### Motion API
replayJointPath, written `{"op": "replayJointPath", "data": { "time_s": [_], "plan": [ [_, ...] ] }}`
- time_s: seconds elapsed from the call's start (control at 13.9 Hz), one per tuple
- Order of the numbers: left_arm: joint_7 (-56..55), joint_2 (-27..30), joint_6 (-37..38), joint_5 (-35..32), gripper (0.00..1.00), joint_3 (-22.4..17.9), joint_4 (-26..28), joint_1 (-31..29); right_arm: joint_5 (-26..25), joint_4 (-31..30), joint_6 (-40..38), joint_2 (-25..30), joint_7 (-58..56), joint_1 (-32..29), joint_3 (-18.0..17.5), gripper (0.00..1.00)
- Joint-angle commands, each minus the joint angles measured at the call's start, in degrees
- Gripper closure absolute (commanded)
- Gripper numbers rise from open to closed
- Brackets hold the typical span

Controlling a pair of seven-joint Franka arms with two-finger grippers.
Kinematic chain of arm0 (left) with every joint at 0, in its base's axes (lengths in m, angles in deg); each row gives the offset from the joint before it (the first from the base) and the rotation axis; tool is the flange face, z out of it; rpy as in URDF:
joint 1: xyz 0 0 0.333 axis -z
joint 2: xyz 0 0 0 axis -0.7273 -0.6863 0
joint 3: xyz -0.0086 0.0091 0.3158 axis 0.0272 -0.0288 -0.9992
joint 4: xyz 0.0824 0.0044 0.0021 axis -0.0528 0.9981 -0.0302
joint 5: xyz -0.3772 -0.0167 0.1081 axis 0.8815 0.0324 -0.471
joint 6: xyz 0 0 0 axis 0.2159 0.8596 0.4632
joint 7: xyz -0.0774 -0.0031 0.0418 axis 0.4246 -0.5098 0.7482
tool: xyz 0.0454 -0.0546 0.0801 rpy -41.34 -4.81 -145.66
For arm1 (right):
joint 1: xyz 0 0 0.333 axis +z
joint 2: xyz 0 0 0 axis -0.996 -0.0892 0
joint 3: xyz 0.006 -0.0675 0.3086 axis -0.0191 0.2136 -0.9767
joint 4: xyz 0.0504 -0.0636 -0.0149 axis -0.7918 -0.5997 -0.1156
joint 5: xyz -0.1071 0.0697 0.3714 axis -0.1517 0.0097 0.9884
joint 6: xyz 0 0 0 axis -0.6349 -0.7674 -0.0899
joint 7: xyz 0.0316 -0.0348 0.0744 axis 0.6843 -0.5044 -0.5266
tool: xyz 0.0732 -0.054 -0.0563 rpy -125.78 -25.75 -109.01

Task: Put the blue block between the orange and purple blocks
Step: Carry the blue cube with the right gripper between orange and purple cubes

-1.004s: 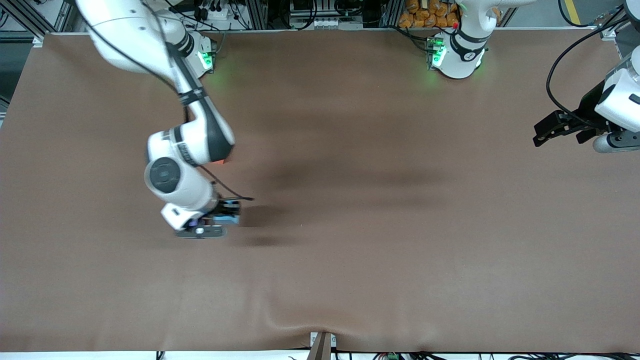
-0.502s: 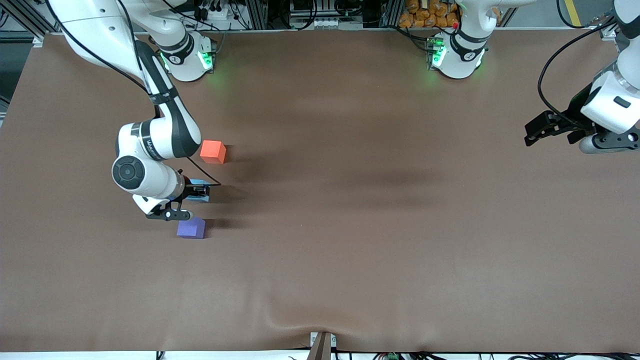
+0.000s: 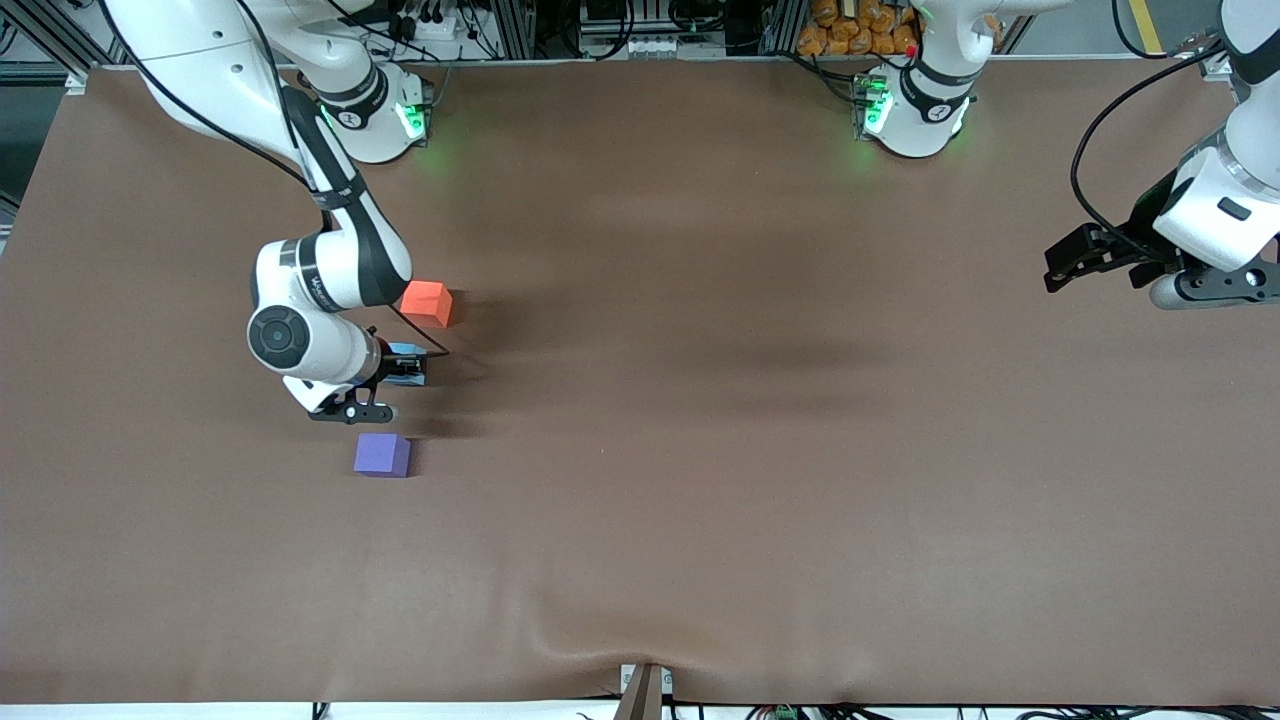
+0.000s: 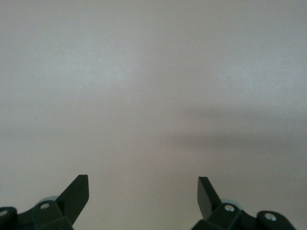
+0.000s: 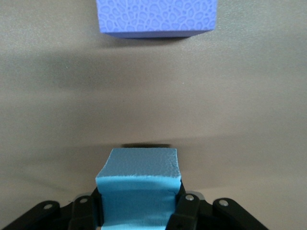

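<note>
My right gripper (image 3: 400, 368) is shut on the blue block (image 3: 404, 351), a light sky-blue cube. It holds the cube low over the table, between the orange block (image 3: 426, 303) and the purple block (image 3: 382, 455). In the right wrist view the blue block (image 5: 139, 184) sits squeezed between the fingers of my right gripper (image 5: 139, 208). The purple block (image 5: 157, 17) lies ahead of it with bare table between them. My left gripper (image 3: 1075, 262) waits open and empty above the left arm's end of the table. It also shows in the left wrist view (image 4: 143, 191), over bare table.
The brown table cover (image 3: 700, 450) has a raised wrinkle (image 3: 590, 640) near the edge nearest the front camera. The two arm bases (image 3: 375, 120) (image 3: 915, 110) stand along the edge farthest from that camera.
My right gripper, with the blue block, moved from over the purple block to the gap between the orange and purple blocks, so both now show. The left arm shifted only slightly.
</note>
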Motion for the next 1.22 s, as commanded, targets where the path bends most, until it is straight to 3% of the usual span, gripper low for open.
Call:
{"op": "replayJointPath", "data": {
  "time_s": [0.0, 0.14, 0.22, 0.36, 0.5, 0.79, 0.93, 1.15],
  "plan": [
    [1.2, 0.8, -0.9, 0.9, 0.0, 0.1, 0.8, -0.3, -0.2, -2.8, 2.8, 2.4, 0.3, -0.3, -0.6, 0.76],
    [1.2, 0.5, -2.6, 0.9, 0.0, 0.2, 0.7, -0.4, -0.2, -2.7, 5.4, 2.0, 0.3, -0.9, -0.6, 0.7],
    [1.2, 0.3, -3.1, 0.9, 0.0, 0.2, 0.5, -0.3, -0.1, -2.7, 6.3, 1.9, 0.5, -1.0, -0.6, 0.58],
    [1.2, 0.4, -3.1, 0.9, 0.0, 0.2, 0.4, -0.3, 0.0, -2.7, 6.2, 1.9, 0.6, -1.0, -0.6, 0.0],
    [1.2, 0.4, -3.1, 0.9, 0.0, 0.2, 0.4, -0.3, 0.0, -2.5, 5.6, 3.0, 0.5, -0.9, -0.6, 0.0],
    [1.2, 0.2, -3.1, 0.7, 0.0, 0.1, -0.2, -0.8, 0.0, -0.4, 1.3, 10.8, -0.1, -1.0, -0.4, 0.0],
    [1.2, 0.1, -3.1, 0.2, 0.0, -0.2, -0.3, -1.0, -0.1, 4.5, -5.2, 13.8, -0.4, -2.3, -0.2, 0.0],
    [1.1, 0.0, -3.1, 0.0, 0.0, -0.3, -0.3, -2.7, -0.6, 15.9, -21.6, 15.7, -3.0, -6.7, -0.3, 0.0]
  ]
}}
